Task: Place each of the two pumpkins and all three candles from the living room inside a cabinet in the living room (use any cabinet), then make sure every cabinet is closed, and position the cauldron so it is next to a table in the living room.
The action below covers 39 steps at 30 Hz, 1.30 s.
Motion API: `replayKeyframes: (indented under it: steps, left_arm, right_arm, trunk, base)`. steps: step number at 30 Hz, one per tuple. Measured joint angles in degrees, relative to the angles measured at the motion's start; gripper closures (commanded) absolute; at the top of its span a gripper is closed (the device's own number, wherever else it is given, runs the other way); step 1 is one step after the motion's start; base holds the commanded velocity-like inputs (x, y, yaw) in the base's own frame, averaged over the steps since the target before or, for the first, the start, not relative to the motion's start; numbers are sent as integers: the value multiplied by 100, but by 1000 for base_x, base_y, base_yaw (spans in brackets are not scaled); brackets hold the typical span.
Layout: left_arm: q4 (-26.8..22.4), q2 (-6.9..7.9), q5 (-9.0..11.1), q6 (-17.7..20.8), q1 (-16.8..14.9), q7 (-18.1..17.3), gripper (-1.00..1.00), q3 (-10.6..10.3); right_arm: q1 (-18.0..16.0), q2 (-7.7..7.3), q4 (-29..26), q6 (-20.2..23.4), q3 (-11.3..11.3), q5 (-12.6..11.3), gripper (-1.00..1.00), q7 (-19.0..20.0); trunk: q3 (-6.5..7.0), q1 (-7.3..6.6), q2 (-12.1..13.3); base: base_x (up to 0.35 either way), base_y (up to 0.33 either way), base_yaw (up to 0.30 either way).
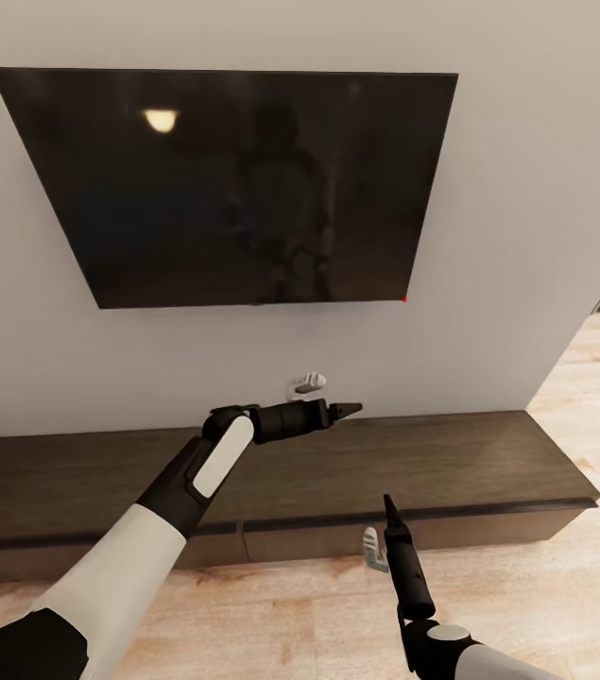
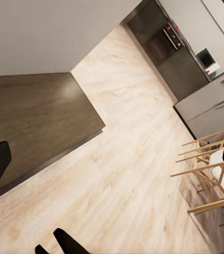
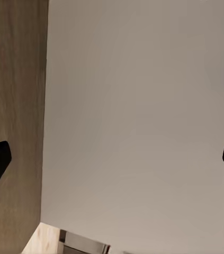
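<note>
Head view: cabinet [image 1: 451, 463] spans lower third of frame, left edge almost to right edge, long low dark-brown unit w/ flat top; drawer fronts flush, no gaps seen. It stands on pale wood-plank floor [image 1: 271, 614], which fills bottom of frame and runs up right edge. Rear edge of top meets wall. Small grey-white item [image 1: 371, 550] at bottom centre, part of right gripper's wrist. Left wrist view: cabinet corner [image 2: 37, 121] at centre left, floor [image 2: 133, 174] running diagonally to upper right; wooden chairs [image 2: 207, 169] stand on floor at right edge.
</note>
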Motion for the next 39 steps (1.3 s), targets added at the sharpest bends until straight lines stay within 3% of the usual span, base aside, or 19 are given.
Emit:
replayKeyframes:
  steps: [39]
  left_arm:
    - [-2,0,0,0,0,1,-100,-4]
  right_arm:
    - [1,-7,-16,-18,0,2,-100,6]
  trunk:
    - [-700,857,-1564]
  base:
    - [0,0,0]
